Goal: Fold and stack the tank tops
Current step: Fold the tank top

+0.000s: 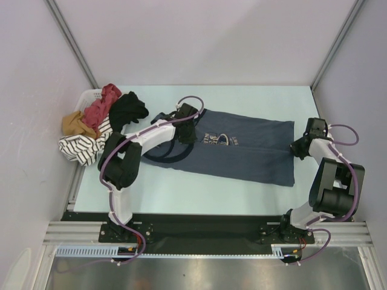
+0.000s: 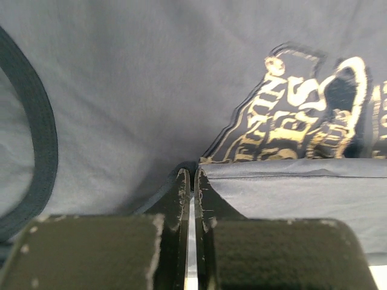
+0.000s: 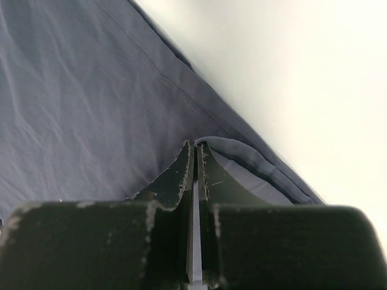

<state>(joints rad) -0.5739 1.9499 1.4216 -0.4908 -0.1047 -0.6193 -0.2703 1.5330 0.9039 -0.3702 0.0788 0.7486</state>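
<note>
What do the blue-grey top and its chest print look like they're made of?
The blue-grey top: thin matte knit, probably cotton jersey; it wrinkles softly and folds limply. The chest print: looks like flat printed ink, cream on dark navy, flush with the cloth; blur hides finer texture.

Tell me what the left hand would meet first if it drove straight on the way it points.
The blue-grey tank top: the left hand is shut with a fold of that cloth at its tips, and the gold printed logo lies just ahead. Depth is unclear.
</note>
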